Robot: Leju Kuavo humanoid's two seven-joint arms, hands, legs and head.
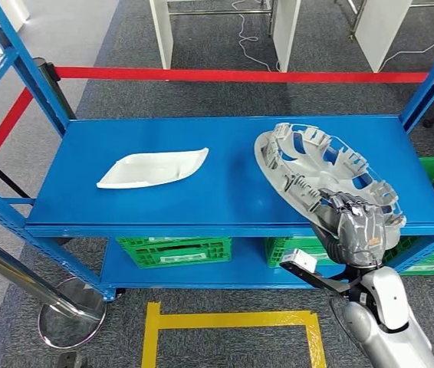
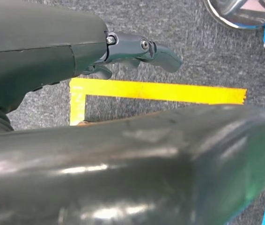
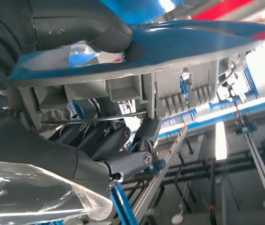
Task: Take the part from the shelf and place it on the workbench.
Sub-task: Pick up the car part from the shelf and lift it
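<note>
Nearest the head camera, the silver right arm is seen rising from the lower right corner, and its right hand is closed on the near rim of the wheel cover, a round grey part with a ribbed, open-worked inner face turned upward. The cover is tilted: its far edge is held in the air above the right portion of the blue shelf, while its near edge is raised in the hand and overhangs the shelf's front lip. In the right wrist view the dark fingers are shown curled under the rim of the cover and the thick thumb is laid over its other face, so the rim is pinched between them. A white tray-like part is seen lying flat on the left half of the same shelf, well apart from the cover. Green crates are stored on the lower tier, and a yellow tape outline is marked on the grey carpet in front of the rack. In the left wrist view the left hand is shown over the carpet near the yellow tape; its fingers appear extended with nothing held, though much of the hand is hidden.
</note>
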